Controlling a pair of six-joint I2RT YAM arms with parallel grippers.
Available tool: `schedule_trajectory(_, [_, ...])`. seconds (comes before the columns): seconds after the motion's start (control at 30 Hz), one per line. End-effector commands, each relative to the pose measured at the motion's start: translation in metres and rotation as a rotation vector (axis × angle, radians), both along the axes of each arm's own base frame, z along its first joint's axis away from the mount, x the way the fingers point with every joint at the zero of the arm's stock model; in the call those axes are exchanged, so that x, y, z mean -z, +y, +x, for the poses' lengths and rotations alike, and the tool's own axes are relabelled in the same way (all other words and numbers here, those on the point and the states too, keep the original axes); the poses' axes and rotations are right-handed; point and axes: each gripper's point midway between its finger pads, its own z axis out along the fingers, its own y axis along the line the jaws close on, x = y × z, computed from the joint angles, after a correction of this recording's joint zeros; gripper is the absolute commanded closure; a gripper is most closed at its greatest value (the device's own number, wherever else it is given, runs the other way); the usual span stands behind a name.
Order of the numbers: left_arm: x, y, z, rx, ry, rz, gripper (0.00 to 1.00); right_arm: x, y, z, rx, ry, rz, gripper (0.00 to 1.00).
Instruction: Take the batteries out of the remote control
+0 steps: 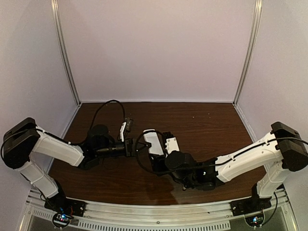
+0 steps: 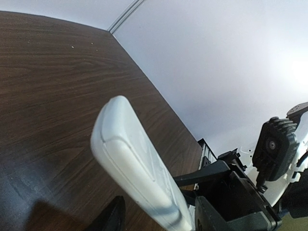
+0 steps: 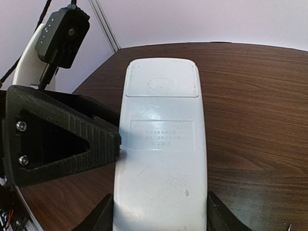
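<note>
One end effector clamps one remote control (image 3: 161, 144).

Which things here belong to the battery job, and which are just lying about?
Job: remote control, clamped by right jaws; batteries not visible.
Lying about: nothing seen, only the table.

The remote control (image 3: 161, 159) sits gripped between the dark fingers (image 3: 98, 219) of the right pincer (image 3: 161, 220), above the brown surface (image 3: 260, 96). A black ribbed finger (image 3: 72, 144) of the left pincer (image 3: 113, 144) touches its left edge.
</note>
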Motion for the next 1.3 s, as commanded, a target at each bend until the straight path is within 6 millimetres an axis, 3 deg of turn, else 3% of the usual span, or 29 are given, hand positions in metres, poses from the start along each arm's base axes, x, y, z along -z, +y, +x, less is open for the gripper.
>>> schedule_trajectory(0.0, [-0.012,-0.011,0.004,0.005,-0.021,-0.043,0.52,-0.012,0.003,-0.001,0.018,-0.033,0.035,0.59])
schedule_trajectory(0.2, [-0.011,-0.020,0.002,0.023,-0.017,-0.036,0.65,-0.010,0.001,-0.002,0.024,-0.042,0.028,0.59])
schedule_trajectory(0.37, [-0.010,-0.025,0.002,0.036,-0.011,-0.030,0.87,-0.009,-0.003,-0.003,0.035,-0.047,0.025,0.59])
schedule_trajectory(0.5, [-0.009,-0.027,0.001,0.049,-0.007,-0.020,0.99,-0.005,-0.005,-0.002,0.036,-0.047,-0.002,0.47])
schedule_trajectory(0.7, [-0.008,-0.029,-0.001,0.072,-0.008,0.017,1.00,-0.004,-0.012,-0.010,-0.046,-0.056,-0.146,0.01])
schedule_trajectory(0.83, [-0.006,-0.029,-0.004,0.097,-0.028,0.075,1.00,-0.005,-0.029,-0.015,-0.146,-0.048,-0.256,0.00])
schedule_trajectory(0.93, [-0.005,-0.030,-0.009,0.139,-0.049,0.120,1.00,-0.006,-0.043,-0.017,-0.266,-0.004,-0.240,0.00])
schedule_trajectory(1.27, [-0.004,-0.032,-0.036,0.333,-0.089,0.208,1.00,-0.039,-0.073,-0.017,-0.523,-0.028,-0.190,0.00])
